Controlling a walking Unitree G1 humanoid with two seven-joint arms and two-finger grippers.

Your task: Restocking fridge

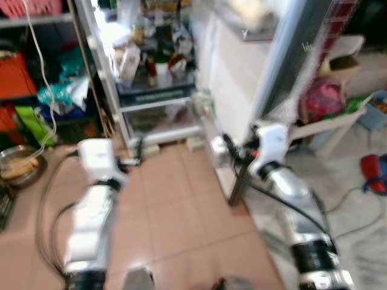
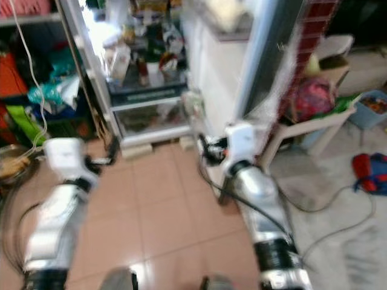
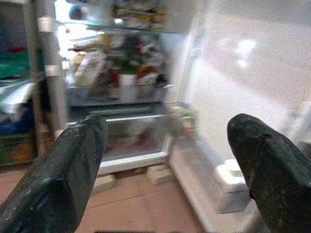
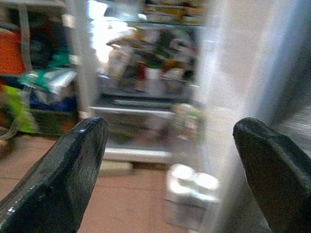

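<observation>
The fridge (image 1: 154,66) stands open ahead, its shelves crowded with bottles, jars and packets, and a clear drawer (image 1: 160,115) at the bottom. Its white door (image 1: 236,78) swings out to the right, with small items on a low door shelf (image 3: 182,119). My left gripper (image 1: 136,160) is held out low in front of the drawer, open, nothing between its fingers (image 3: 68,179). My right gripper (image 1: 230,148) is beside the door's lower edge, open and empty too, seen in the right wrist view (image 4: 170,170). All views are blurred.
A storage rack (image 1: 24,78) with orange and green things stands left of the fridge. A metal bowl (image 1: 21,163) lies on the floor below it. At the right are a white low table (image 1: 326,124), a pink bag (image 1: 323,99) and a red-blue object (image 1: 375,172). Tiled floor (image 1: 175,205) lies ahead.
</observation>
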